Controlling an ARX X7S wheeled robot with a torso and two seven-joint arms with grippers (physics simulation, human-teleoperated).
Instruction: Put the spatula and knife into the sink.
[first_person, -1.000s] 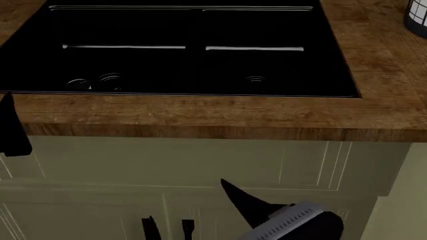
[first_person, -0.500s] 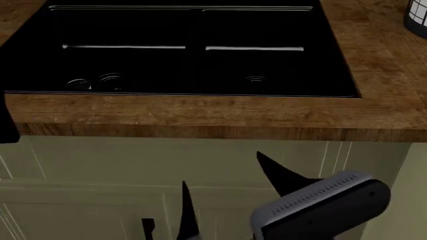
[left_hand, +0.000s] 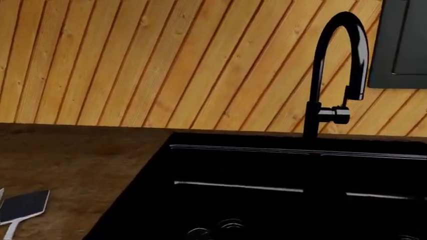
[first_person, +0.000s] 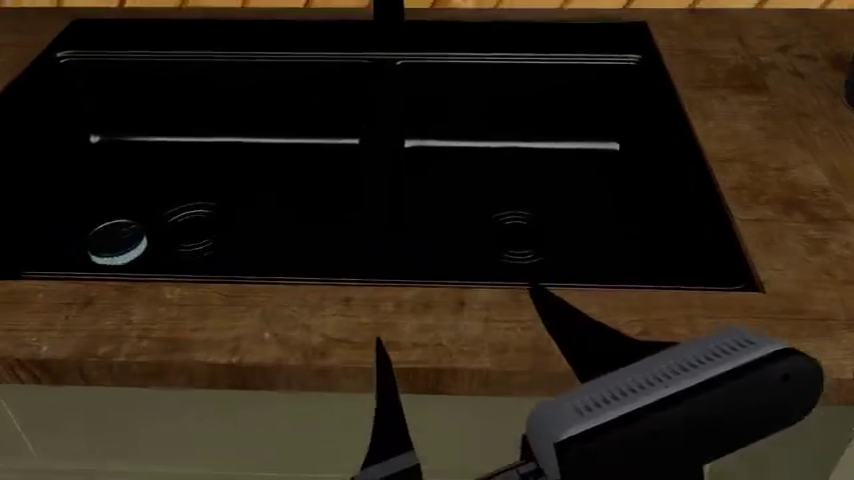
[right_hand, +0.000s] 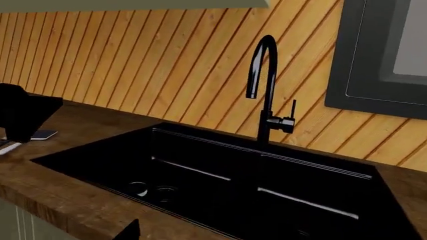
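Note:
The black two-basin sink (first_person: 387, 60) fills the wooden counter in the head view, also seen as the sink (left_hand: 200, 160) and the sink (right_hand: 100, 150) in the wrist views. The spatula (left_hand: 24, 205) lies flat on the counter left of the sink; its grey blade (right_hand: 41, 134) sits beside a black shape (right_hand: 23, 112) that looks like my left gripper, whose jaws I cannot read. My right gripper (first_person: 457, 313) hovers open over the counter's front edge with nothing between its spread fingers (first_person: 387, 400); one fingertip (right_hand: 130, 231) shows in its wrist view. I cannot make out the knife.
A tall black faucet (left_hand: 333, 75) stands behind the sink's divider against a slanted wood-plank wall (left_hand: 167, 60). Ringed drains (first_person: 194, 228) sit in the basins. A dark framed panel (right_hand: 387, 55) hangs on the wall to the right. Pale cabinet fronts (first_person: 200, 430) lie below the counter.
The head view has shifted, so the sink sits lower and nearer. My right gripper has risen from the cabinet front to the counter edge. The left gripper has left the head view.

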